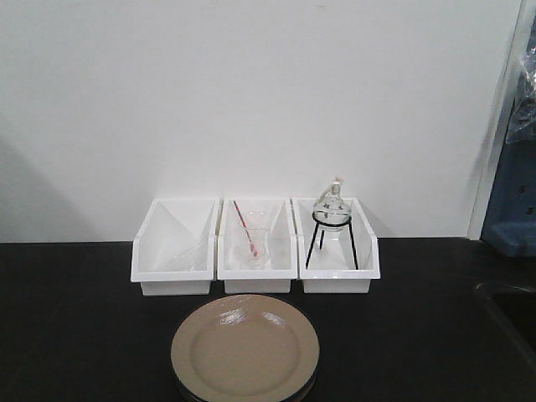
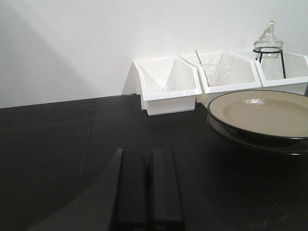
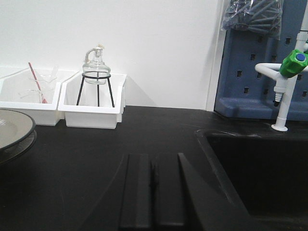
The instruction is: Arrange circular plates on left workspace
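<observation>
Left wrist-mounted view: the left gripper (image 2: 147, 192) is seen low over the black countertop (image 2: 57, 154), its two dark fingers pressed together with only a thin seam between them and nothing clasped. Ahead and to its right, the circular plates (image 2: 269, 113) are stacked one on the other, the tan upper plate resting on a lower one whose dark rim shows beneath it. The stack is set on the countertop, apart from the gripper, just in front of the white bins.

In the right wrist-mounted view the right gripper (image 3: 153, 192) is likewise clenched on nothing, fingers closed to a narrow slit above the bare counter. A sunken sink basin (image 3: 255, 173) is seen to its right, with a white tap with a green knob (image 3: 288, 72) behind it and a blue pegboard (image 3: 250, 62) on the wall, where a plastic bag (image 3: 255, 17) of dark items is hung.

From the front-facing view, three white bins are lined against the wall: the left bin (image 1: 174, 247) holds faint clear glassware, the middle bin (image 1: 255, 247) a glass beaker with a red-striped rod (image 1: 243, 224), the right bin (image 1: 335, 247) a glass alcohol lamp on a black wire tripod (image 1: 332, 219). The plates lie in front of the middle bin, near the counter's front edge.

No writing or label can be read anywhere.
</observation>
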### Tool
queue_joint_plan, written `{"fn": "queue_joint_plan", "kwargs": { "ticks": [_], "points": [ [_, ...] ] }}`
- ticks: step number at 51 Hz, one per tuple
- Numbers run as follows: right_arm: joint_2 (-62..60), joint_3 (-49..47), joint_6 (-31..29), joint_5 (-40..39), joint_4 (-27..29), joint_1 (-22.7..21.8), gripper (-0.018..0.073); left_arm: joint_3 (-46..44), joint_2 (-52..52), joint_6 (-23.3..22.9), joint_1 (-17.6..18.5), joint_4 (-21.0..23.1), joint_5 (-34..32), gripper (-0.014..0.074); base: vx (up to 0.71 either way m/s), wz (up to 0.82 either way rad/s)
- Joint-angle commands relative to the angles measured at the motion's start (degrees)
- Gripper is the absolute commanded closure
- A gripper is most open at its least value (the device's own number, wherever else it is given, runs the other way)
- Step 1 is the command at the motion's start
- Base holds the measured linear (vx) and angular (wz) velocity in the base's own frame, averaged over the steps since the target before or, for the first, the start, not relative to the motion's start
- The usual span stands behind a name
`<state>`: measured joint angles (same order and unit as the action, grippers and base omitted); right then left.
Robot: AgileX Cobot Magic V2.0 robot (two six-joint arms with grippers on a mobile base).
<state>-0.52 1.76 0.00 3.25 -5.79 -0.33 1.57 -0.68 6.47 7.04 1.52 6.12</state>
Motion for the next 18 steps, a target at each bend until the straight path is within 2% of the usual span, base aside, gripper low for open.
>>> {"fn": "queue_joint_plan", "kwargs": {
  "ticks": [1,18],
  "points": [
    [-0.8,1.1,0.0,-4.2,-0.7,-0.4,0.0561,1.1,-0.9,-0.5,0.1,0.6,-4.4,0.0596,0.0,0.0],
    [-0.8,1.1,0.0,-4.2,-0.7,-0.4,0.0561,1.1,-0.9,-0.5,0.1,0.6,-4.4,0.0596,0.0,0.0]
  ]
}}
